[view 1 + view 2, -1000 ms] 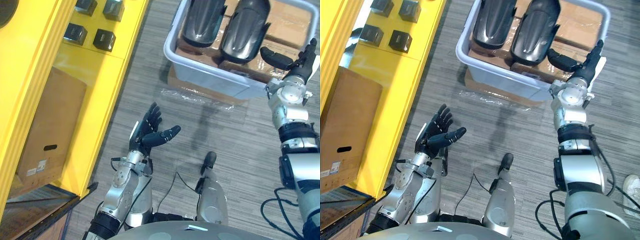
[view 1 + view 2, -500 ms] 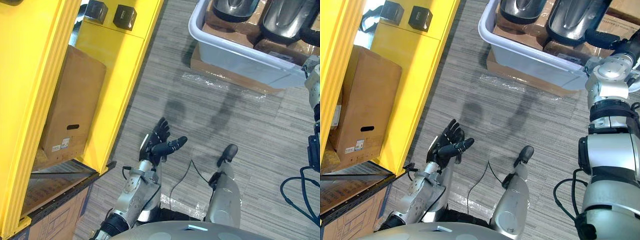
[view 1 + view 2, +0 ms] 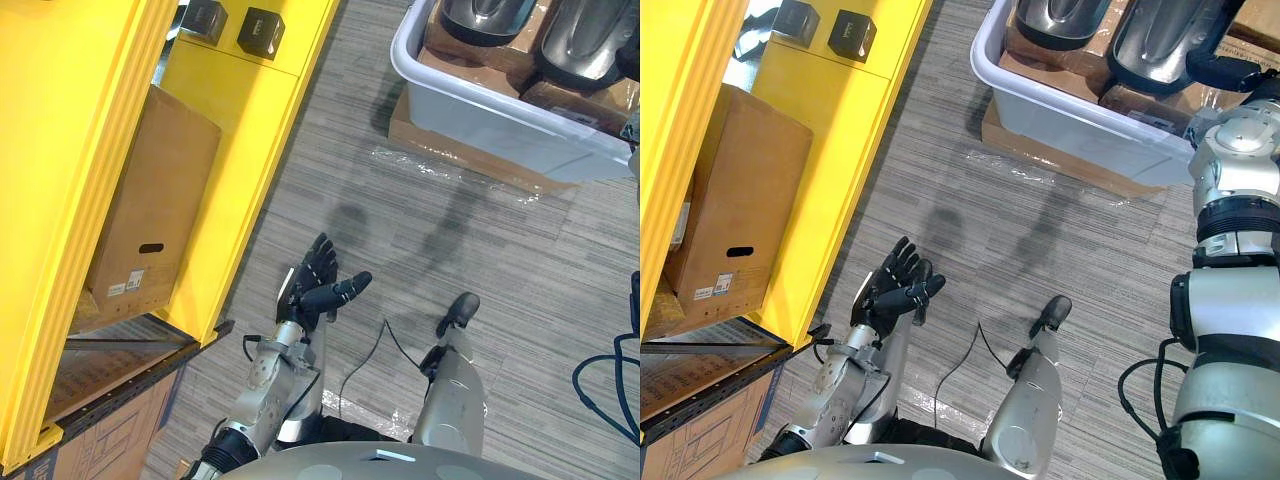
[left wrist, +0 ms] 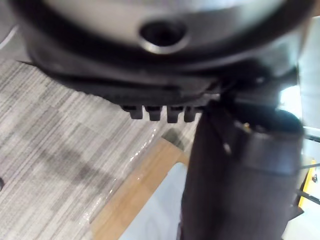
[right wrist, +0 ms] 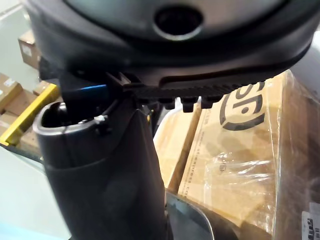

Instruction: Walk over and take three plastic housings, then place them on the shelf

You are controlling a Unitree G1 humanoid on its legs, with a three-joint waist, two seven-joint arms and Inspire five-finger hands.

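Two dark glossy plastic housings [image 3: 1060, 15] [image 3: 1160, 40] lie side by side on cardboard packs inside a pale grey bin [image 3: 1070, 100] on the floor ahead to the right. My right hand [image 3: 1223, 72] reaches over the bin's right end beside the right-hand housing, with its thumb stretched out straight and nothing held. My left hand [image 3: 315, 285] hovers well above the floor, well short of the bin, palm facing inward with relaxed fingers and empty. The yellow shelf [image 3: 240, 120] stands along the left.
Two small black boxes [image 3: 262, 32] [image 3: 205, 18] sit on a yellow shelf level. A cardboard box [image 3: 150, 210] fills the level below. Flat cardboard [image 3: 450, 150] and clear wrap lie under the bin. Striped grey floor stretches between shelf and bin.
The camera has shifted, so the bin now sits further up and right and the shelf takes more of the left. Both hands keep their poses.
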